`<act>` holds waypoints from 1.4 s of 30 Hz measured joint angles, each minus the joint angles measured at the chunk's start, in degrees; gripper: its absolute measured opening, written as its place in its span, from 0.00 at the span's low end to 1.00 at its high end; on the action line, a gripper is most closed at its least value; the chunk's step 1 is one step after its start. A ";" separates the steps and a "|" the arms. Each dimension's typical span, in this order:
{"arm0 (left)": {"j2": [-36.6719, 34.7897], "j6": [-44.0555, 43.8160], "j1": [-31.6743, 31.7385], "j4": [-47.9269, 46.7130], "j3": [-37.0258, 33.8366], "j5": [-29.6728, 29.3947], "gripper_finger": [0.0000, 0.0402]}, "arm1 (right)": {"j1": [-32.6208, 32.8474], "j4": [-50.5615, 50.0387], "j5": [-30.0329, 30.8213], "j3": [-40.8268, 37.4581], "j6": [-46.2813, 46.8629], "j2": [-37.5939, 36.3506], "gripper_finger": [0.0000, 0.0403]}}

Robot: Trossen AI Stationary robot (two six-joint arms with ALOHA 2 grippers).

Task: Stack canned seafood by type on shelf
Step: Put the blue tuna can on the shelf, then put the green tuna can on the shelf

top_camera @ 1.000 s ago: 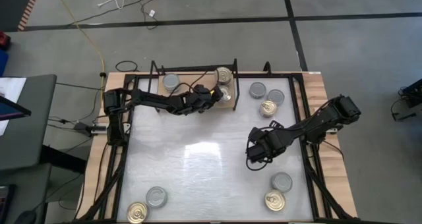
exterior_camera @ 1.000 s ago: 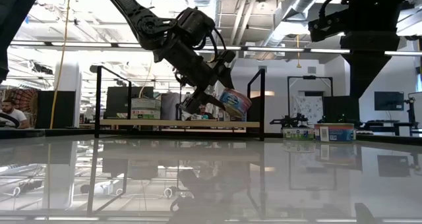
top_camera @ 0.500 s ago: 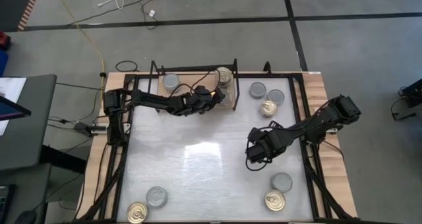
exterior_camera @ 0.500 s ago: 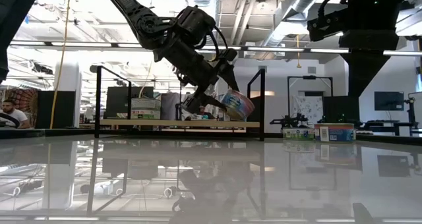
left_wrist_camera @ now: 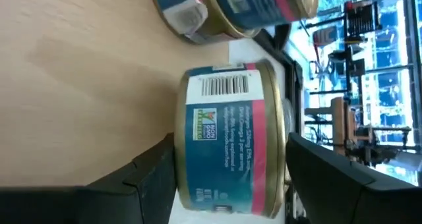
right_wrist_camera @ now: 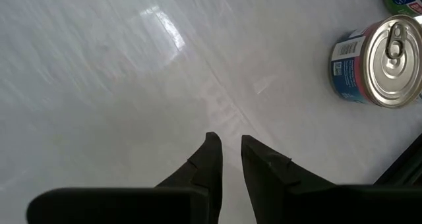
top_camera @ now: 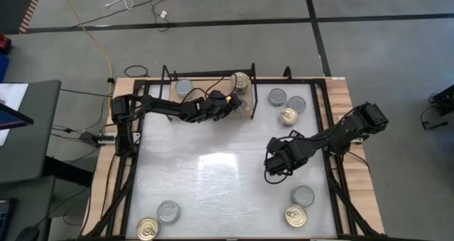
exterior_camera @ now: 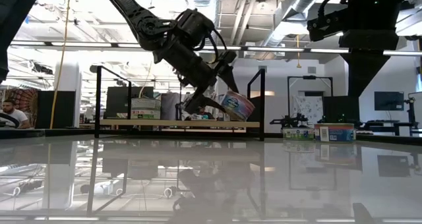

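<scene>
Cans: a blue-and-pink labelled can sits between the left claw's two dark fingers, on the wooden shelf. In the left wrist view narrow gaps show between each finger and the can's ends, so the fingers stand apart and are not clamped on it. In the low view the same can is tilted, its lower edge at the shelf board, just below the left claw.

High view: shelf lies at upper centre of the frame. On it, a grey-topped can toward the left end and a gold-topped can at the right end, near the black wire frame. Left claw is over the shelf's right part, just below the gold-topped can.

On the table: three cans upper right of the shelf, two grey-topped and one gold-topped. Lower left corner: a gold can and a grey one. Lower right: a grey can and a gold one.

Right claw hangs over bare table at centre right, well apart from every can. In the right wrist view its fingers stand close together with a slim gap, holding nothing; a ring-pull can stands upright farther off.

A person is partly visible at the far left edge of the low view.
</scene>
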 joint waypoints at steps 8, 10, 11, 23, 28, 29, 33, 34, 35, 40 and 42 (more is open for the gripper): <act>-0.06 -2.73 -0.17 -4.32 0.00 0.36 0.64 | 0.00 0.17 0.00 0.00 0.00 0.00 0.24; -0.07 -3.32 -0.16 -5.76 0.00 -0.39 0.64 | 0.00 0.36 0.00 0.00 -0.01 0.00 0.24; -0.04 -4.28 -0.09 -5.82 -0.01 -0.38 0.64 | 0.00 0.36 0.00 0.00 0.00 0.00 0.24; -0.07 -0.60 0.36 -4.02 0.02 -1.33 0.64 | 0.00 0.40 -0.02 0.00 -0.02 0.00 0.24; -0.07 -0.89 -0.31 -1.98 0.02 -0.30 0.64 | 0.00 0.39 -0.02 0.02 -0.02 0.00 0.24; -0.07 -1.41 -0.72 -1.86 0.02 0.57 0.64 | 0.00 0.39 -0.02 0.02 -0.02 0.00 0.24; -0.07 -2.77 -2.95 -1.72 0.02 1.20 0.64 | 0.00 0.39 -0.02 0.02 -0.04 0.00 0.24; -0.07 -2.93 -3.54 -1.73 0.02 0.97 0.64 | 0.00 0.39 -0.02 0.02 -0.04 0.00 0.24; -0.07 -3.02 -4.10 -1.81 0.02 0.30 0.64 | 0.00 0.40 -0.02 0.02 -0.05 0.00 0.24; -0.07 -2.81 -6.00 -2.24 0.02 -4.20 0.64 | 0.00 0.74 -0.02 0.02 -0.31 0.00 0.24; -0.07 -3.26 -5.97 -2.64 0.02 -5.26 0.64 | 0.00 1.53 -0.02 0.02 -0.97 0.00 0.24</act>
